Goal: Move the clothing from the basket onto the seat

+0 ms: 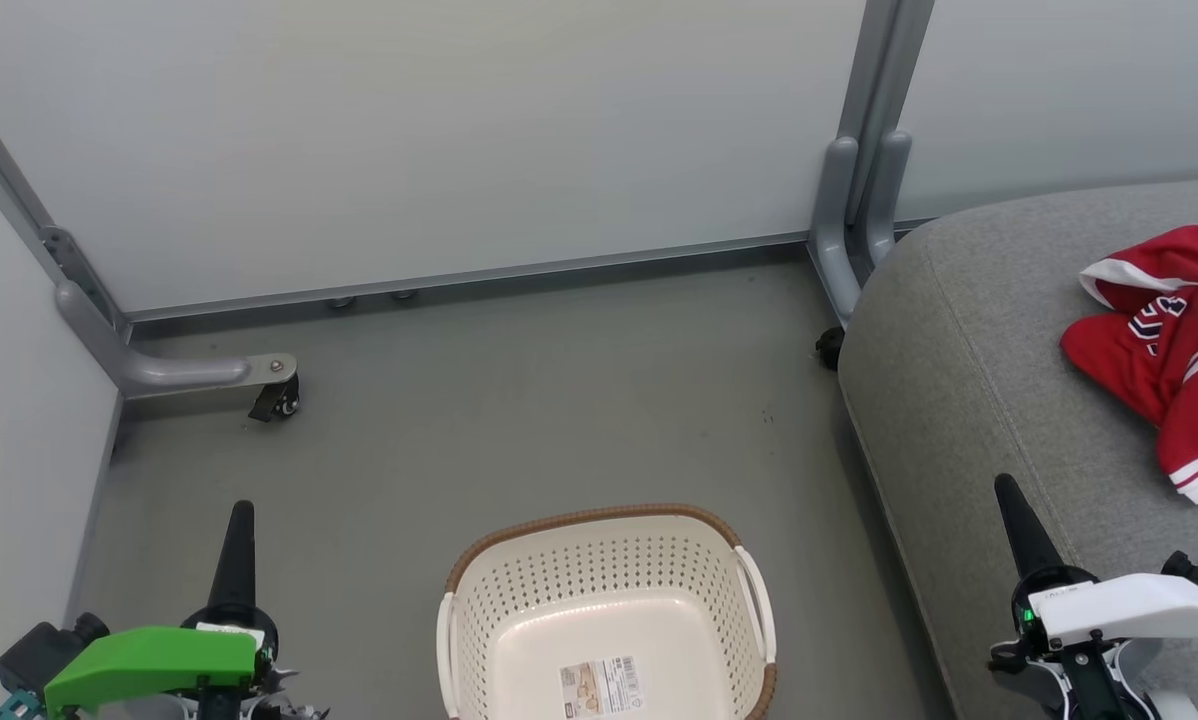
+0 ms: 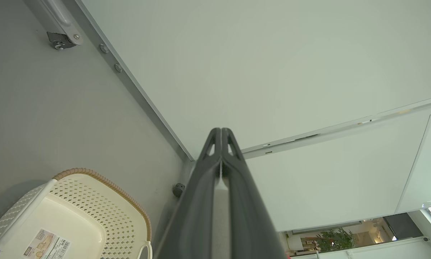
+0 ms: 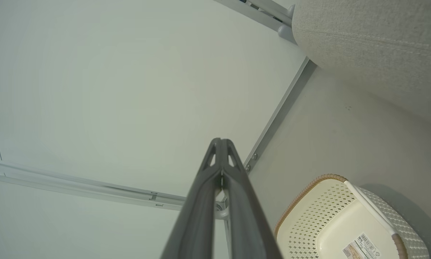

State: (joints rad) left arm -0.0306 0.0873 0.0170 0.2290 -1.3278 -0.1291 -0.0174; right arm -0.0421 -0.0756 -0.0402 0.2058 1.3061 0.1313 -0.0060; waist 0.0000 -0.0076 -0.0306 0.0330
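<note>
Clothing point(image 1: 1174, 350): red jersey heaped on seat point(image 1: 959, 330), right of basket point(image 1: 579, 520). Basket on floor point(image 1: 519, 400), no garment inside, just a label point(image 1: 601, 688). Left pincer point(image 1: 242, 515) and right pincer point(image 1: 1009, 490): fingers pressed together, gripping nothing. Judged not complete as far as visible; jersey left to move.

The red jersey point(image 1: 1174, 350) lies crumpled on the grey seat point(image 1: 969, 380) — the cream basket point(image 1: 609, 560) stands on the floor beside it.
</note>
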